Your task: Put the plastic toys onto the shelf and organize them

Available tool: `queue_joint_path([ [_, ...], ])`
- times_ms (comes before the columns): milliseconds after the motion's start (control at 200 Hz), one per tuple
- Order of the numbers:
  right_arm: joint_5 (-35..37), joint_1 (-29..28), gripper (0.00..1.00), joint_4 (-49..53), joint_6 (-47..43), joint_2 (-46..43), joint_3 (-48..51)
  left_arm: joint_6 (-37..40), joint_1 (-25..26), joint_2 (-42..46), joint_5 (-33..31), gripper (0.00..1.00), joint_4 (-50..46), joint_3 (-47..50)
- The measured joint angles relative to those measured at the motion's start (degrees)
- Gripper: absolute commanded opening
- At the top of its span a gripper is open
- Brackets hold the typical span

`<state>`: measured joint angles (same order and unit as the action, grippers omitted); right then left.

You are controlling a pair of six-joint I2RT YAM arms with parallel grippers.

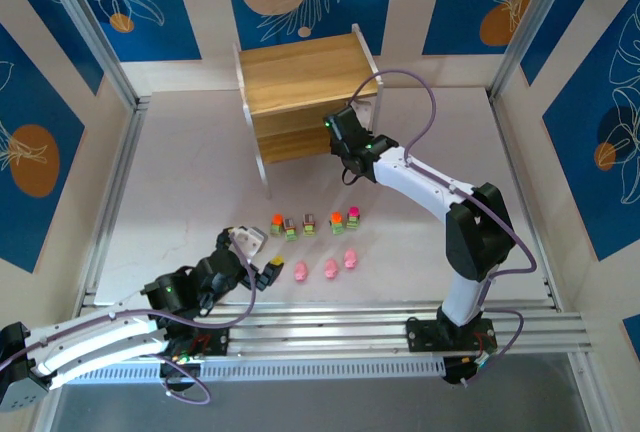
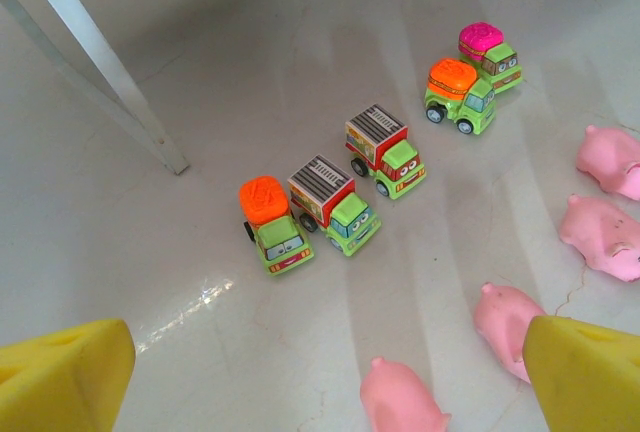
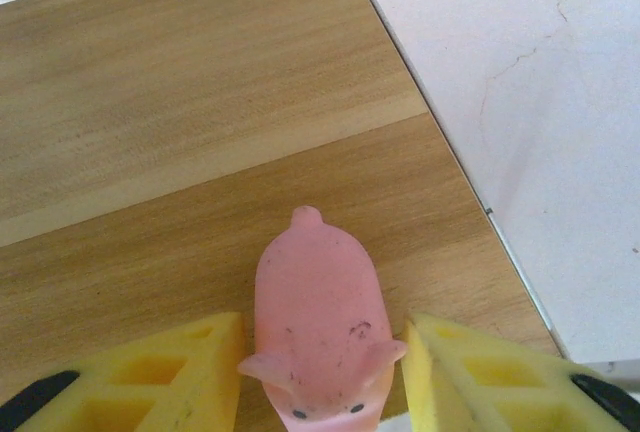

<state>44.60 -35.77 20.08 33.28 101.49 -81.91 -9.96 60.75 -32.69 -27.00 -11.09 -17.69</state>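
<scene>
A pink pig toy (image 3: 318, 322) lies on a wooden board of the shelf (image 3: 180, 102), near its right edge. My right gripper (image 3: 325, 337) straddles it, open; its yellow pads (image 3: 470, 372) stand just off the pig's body, near its ears. From above, that gripper (image 1: 340, 130) is at the right end of the shelf (image 1: 300, 77). Several green trucks (image 2: 350, 217) stand in a row on the table, and more pink pigs (image 2: 600, 237) lie in front of them. My left gripper (image 2: 330, 377) hovers open just left of the near pigs, no pig between its pads.
A white shelf leg (image 2: 100, 62) slants across the left of the left wrist view. The trucks (image 1: 309, 223) and pigs (image 1: 331, 269) sit between the two arms. Blue patterned walls (image 1: 150, 2) and metal rails (image 1: 400, 317) enclose the white table.
</scene>
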Motion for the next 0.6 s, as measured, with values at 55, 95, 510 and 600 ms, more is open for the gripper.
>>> queue_joint_path([
  [55,0.0,0.0,0.48,0.0,0.0,-0.3,0.7,0.0,0.0,0.0,0.0,1.0,0.0,0.0],
  [95,0.0,-0.1,0.49,0.0,0.0,-0.6,1.2,0.0,0.0,0.0,0.0,0.99,0.0,0.0],
  [510,0.3,-2.0,0.51,0.1,1.0,-5.2,6.8,0.0,0.0,0.8,0.0,1.0,0.0,0.0],
  [600,0.5,-2.8,0.51,0.2,1.4,-6.8,8.5,0.0,0.0,1.2,0.0,0.99,0.0,0.0],
])
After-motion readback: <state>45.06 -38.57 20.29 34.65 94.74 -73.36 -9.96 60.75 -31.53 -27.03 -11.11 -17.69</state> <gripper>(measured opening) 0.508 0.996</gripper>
